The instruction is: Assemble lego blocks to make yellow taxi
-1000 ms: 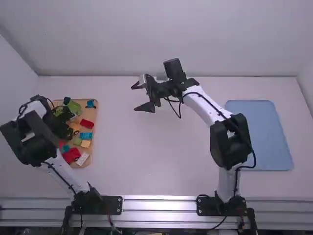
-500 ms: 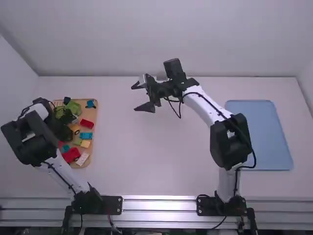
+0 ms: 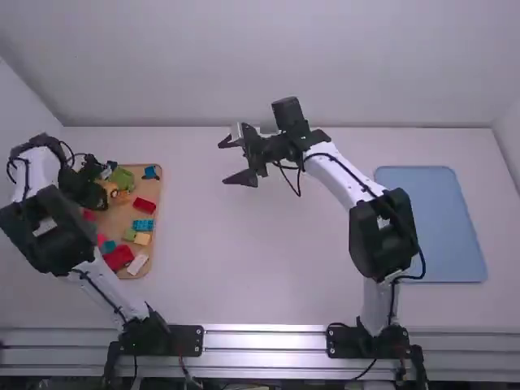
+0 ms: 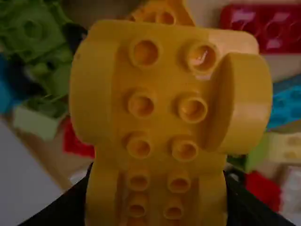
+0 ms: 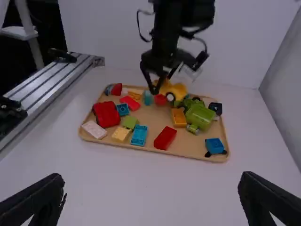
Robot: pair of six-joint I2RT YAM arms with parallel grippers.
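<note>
“Left gripper (image 3: pixel 93 193) has shifted away and leftward over the wooden tray (image 5: pixel 188 143) of loose blocks (image 3: pixel 145 205).”

“Holding anything?”

“Its fingers are closed on a yellow studded car base (image 4: pixel 167 125), held above the tray.”

“The other?”

“Right gripper (image 3: pixel 224 162): fingers spread wide, empty, above the white counter (image 3: pixel 244 268).”

The left arm (image 3: pixel 53 231) bends outward from its base, the left gripper (image 3: pixel 101 197) clamped and lifted a little. The right arm (image 3: pixel 382 231) angles inward from its elbow, wrist toward the middle, the right gripper (image 3: pixel 227 161) with its 2 fingers (image 3: pixel 240 178) spread wide.
</note>
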